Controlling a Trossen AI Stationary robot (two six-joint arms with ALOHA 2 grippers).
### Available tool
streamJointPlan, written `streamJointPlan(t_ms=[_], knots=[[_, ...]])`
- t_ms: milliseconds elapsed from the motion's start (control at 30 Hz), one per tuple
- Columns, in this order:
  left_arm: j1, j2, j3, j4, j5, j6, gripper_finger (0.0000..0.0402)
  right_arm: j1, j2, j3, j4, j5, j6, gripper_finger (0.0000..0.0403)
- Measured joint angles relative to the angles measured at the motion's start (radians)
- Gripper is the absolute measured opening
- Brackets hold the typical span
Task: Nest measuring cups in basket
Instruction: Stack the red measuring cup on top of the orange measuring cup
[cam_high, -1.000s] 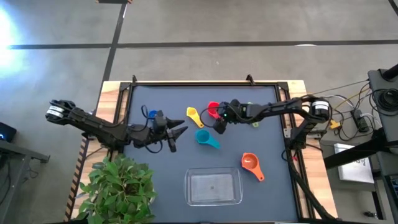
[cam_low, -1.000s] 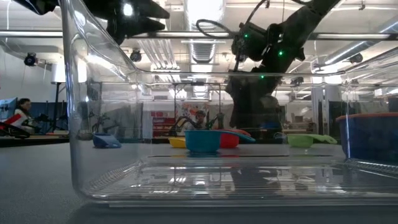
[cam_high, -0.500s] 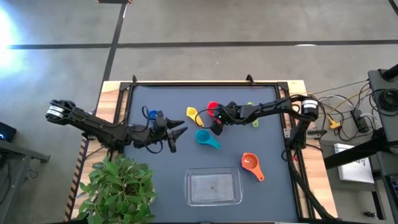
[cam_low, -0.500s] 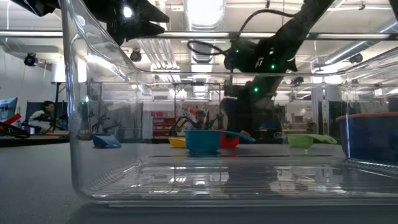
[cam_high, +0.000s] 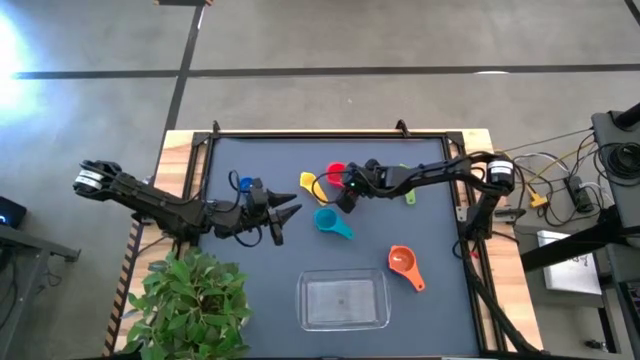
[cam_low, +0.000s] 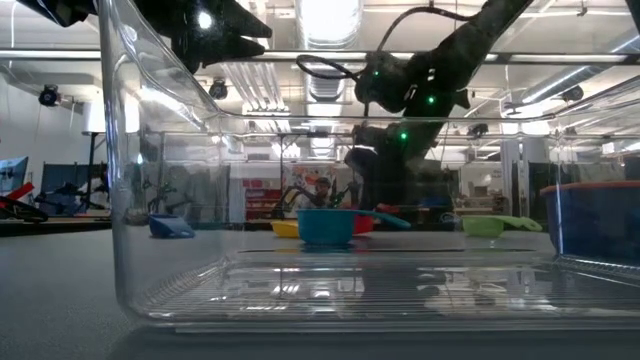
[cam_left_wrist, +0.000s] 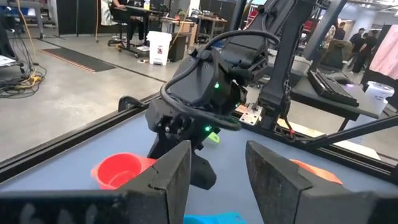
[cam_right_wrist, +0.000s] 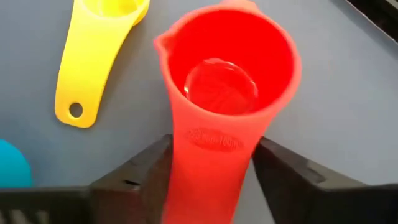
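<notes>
The red cup (cam_high: 335, 172) rests on its base on the dark table, its handle pointing toward my right gripper (cam_high: 345, 190). That gripper is open, with a finger on each side of the handle (cam_right_wrist: 211, 171). A yellow cup (cam_high: 311, 185), teal cup (cam_high: 330, 222), blue cup (cam_high: 244, 183), orange cup (cam_high: 403, 262) and a partly hidden green cup (cam_high: 408, 196) lie loose on the table. The clear basket (cam_high: 305, 300) stands empty near the front edge. My left gripper (cam_high: 290, 210) is open and empty, above the table left of the teal cup. No purple cup shows. My right gripper's two fingers (cam_right_wrist: 149, 171) stand close on either side of the red cup's handle (cam_right_wrist: 211, 171), across it, near where it joins the bowl. I cannot tell whether they touch it. The cup sits upright on the table.
A potted plant (cam_high: 195, 300) stands at the table's front left corner. The yellow cup (cam_right_wrist: 93, 56) lies right beside the red cup (cam_right_wrist: 227, 74). The table has a raised frame around it. Bare surface lies between the teal cup and the basket.
My right gripper has moved toward the table's left edge and down to the red cup, so its fingers now stand on either side of the handle. My left arm has kept still.
</notes>
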Motion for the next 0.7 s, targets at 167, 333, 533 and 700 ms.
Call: streamJointPlan(t_ms=[167, 333, 533, 700], knots=[[0.000, 0.000, 0.000, 0.000, 0.000, 0.000, 0.0136, 0.000, -0.024, 0.000, -0.045, -0.004, -0.006, 0.0133], [0.000, 0.000, 0.000, 0.000, 0.000, 0.002, 0.0136, 0.003, -0.045, 0.000, -0.106, -0.010, 0.010, 0.0133], [0.000, 0.000, 0.000, -0.001, 0.000, 0.003, 0.0136, 0.046, -0.125, -0.001, -0.192, -0.010, 0.065, 0.0133], [-0.001, -0.006, 0.000, -0.012, 0.073, 0.016, 0.0136, 0.135, -0.251, -0.001, -0.328, 0.025, 0.167, 0.0133]])
